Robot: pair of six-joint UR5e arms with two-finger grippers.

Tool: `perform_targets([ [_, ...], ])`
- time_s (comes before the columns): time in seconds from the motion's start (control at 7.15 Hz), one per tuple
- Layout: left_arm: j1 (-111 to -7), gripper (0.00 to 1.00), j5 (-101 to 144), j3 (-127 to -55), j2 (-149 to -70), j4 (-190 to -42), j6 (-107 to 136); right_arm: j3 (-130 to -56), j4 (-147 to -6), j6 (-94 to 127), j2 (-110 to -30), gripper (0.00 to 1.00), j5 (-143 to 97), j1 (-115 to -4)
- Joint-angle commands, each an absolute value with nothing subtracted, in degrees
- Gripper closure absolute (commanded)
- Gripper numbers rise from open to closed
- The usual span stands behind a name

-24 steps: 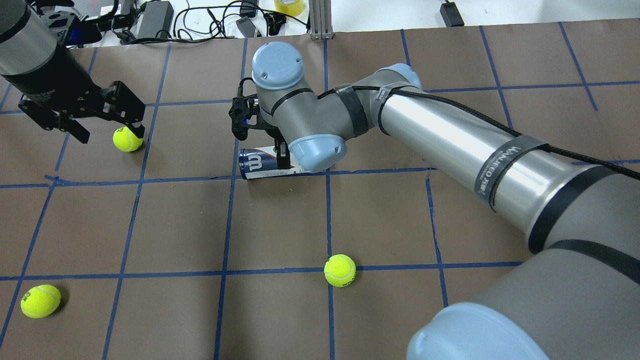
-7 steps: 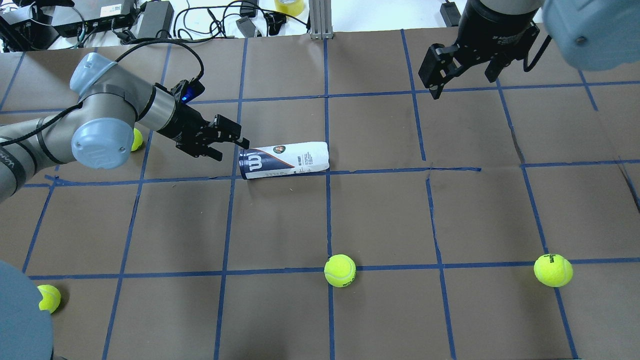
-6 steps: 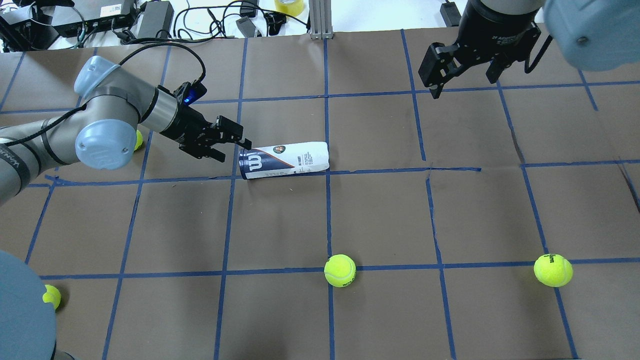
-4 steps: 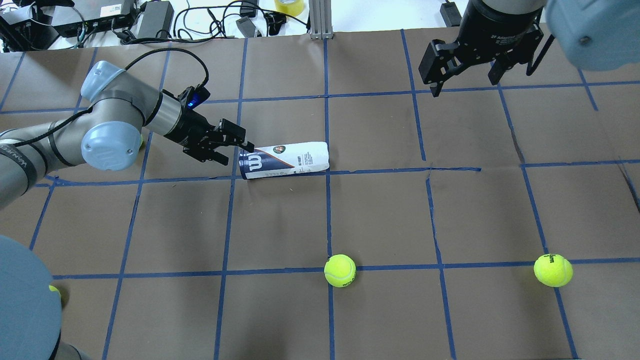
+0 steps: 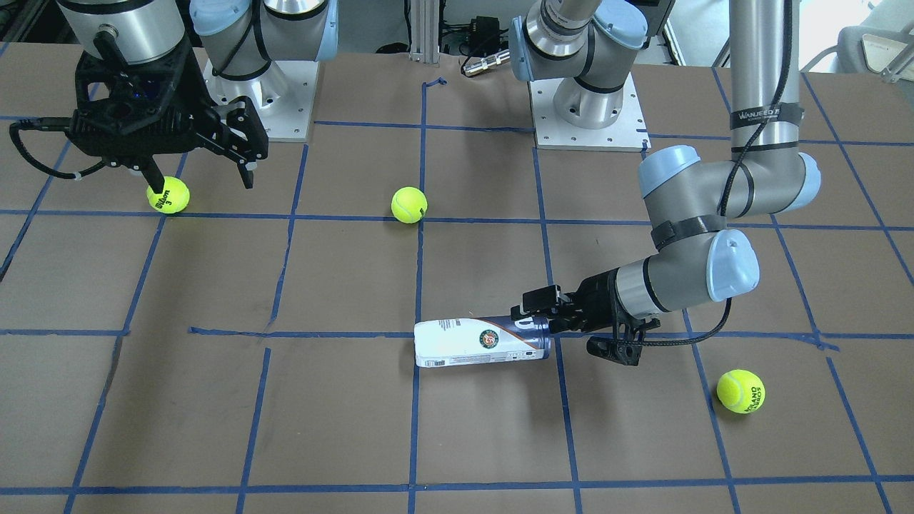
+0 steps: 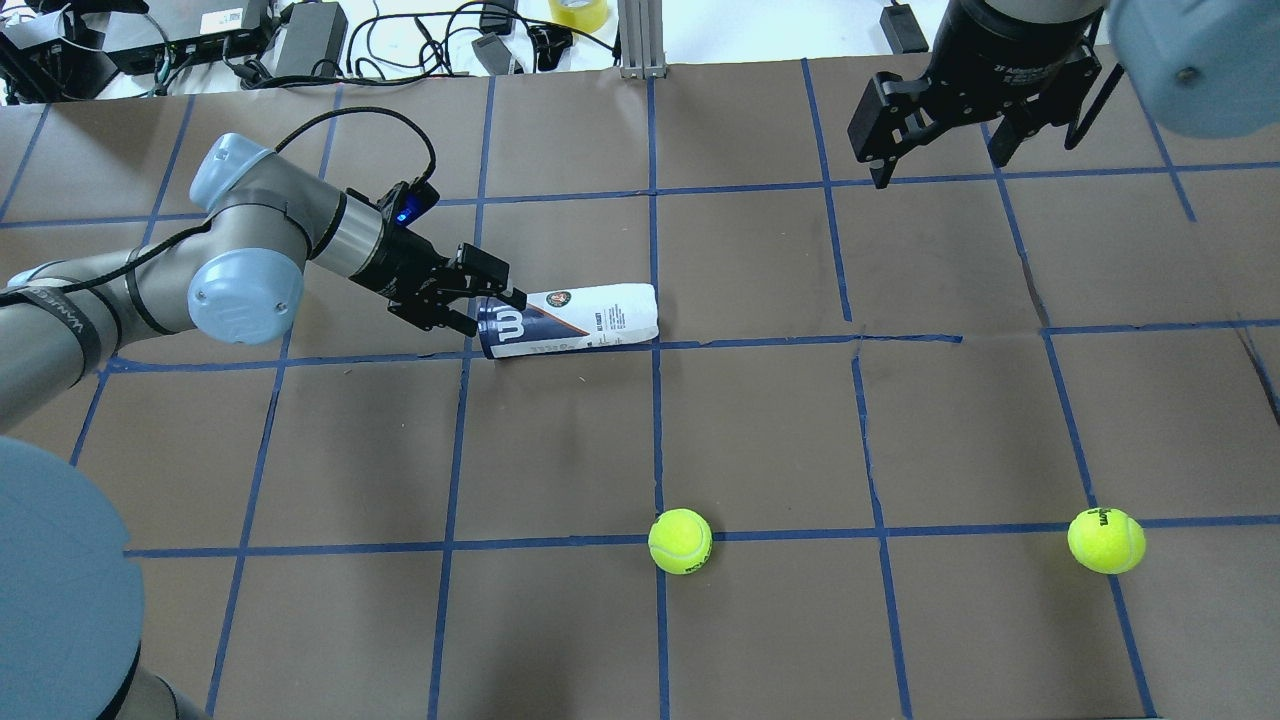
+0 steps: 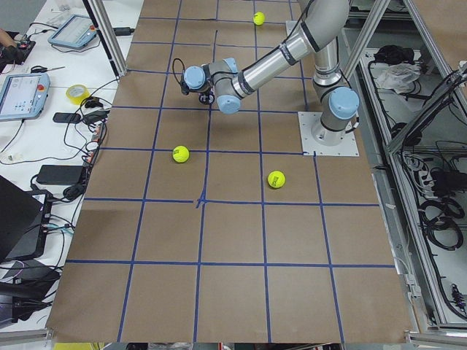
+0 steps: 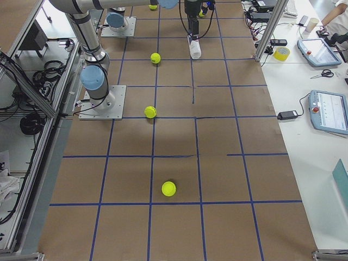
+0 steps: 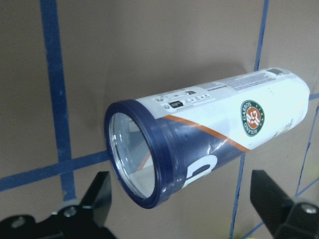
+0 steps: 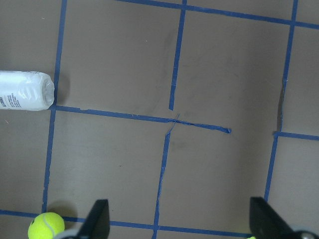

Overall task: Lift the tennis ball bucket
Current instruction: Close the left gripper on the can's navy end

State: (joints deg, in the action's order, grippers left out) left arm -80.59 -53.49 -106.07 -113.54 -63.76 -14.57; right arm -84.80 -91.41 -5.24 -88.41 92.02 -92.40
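The tennis ball bucket (image 6: pixel 570 320) lies on its side on the brown table, dark blue rim toward my left arm. It also shows in the front view (image 5: pixel 482 341) and the left wrist view (image 9: pixel 209 134). My left gripper (image 6: pixel 490 312) is open, low at the rim end, with its fingers still just above the rim and not closed on it. Its fingers (image 9: pixel 94 204) stand wide apart in the left wrist view. My right gripper (image 6: pixel 940 120) is open and empty, raised over the far right of the table, well away from the bucket.
Yellow-green tennis balls lie loose: one near the front middle (image 6: pixel 680 541), one at the front right (image 6: pixel 1106 540), and one beyond my left arm (image 5: pixel 740 390). Cables and power bricks (image 6: pixel 310 40) lie along the table's far edge.
My left gripper has moved right along the table, from short of the bucket to just above its rim end. My right arm, over the bucket 3.4 s ago, is now at the far right.
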Motion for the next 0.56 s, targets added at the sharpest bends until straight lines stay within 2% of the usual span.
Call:
perform_targets([
  [0.0, -82.0, 0.0, -53.09, -106.08, -114.34, -62.67, -14.33, -84.81, -91.23, -5.27, -88.42, 0.0, 92.02, -92.37],
  [0.14, -82.0, 0.13, -53.35, -106.17, -114.43, -62.67, -14.41, -84.81, -91.23, -5.19, -88.42, 0.0, 92.02, -92.37],
  [0.28, -81.91, 0.4, -53.7, -106.08, -114.35, -62.67, -14.5, -84.81, -91.23, -5.27, -88.42, 0.0, 92.02, -92.37],
  [0.42, -81.91, 0.61, -53.88, -105.91, -114.35, -62.67, -14.15, -84.81, -91.23, -5.19, -88.42, 0.0, 92.02, -92.37],
])
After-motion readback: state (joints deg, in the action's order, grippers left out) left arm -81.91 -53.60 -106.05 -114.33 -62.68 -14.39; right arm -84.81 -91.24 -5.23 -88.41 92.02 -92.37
